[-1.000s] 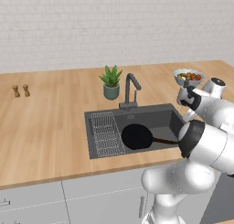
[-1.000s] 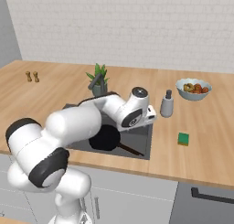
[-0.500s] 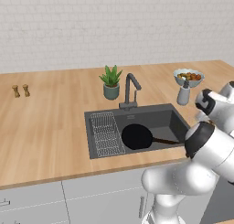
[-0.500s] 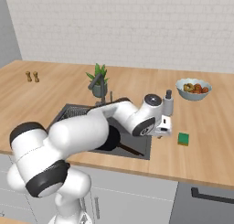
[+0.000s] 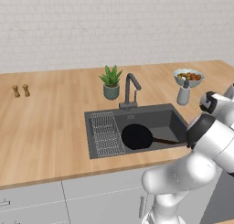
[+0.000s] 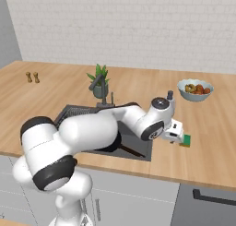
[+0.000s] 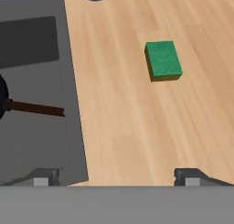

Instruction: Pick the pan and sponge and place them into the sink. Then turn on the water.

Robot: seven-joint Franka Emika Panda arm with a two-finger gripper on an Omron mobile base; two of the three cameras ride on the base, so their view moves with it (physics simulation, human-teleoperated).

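Sponge lies on the tabletop right of the sink, the pan already inside, and your wide-open claw has swung over for it.

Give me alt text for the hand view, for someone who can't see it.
A green sponge lies flat on a wooden counter, ahead of the open tool whose two tips rise at the bottom. On the left is a dark grey sink with the thin handle of a black pan inside.
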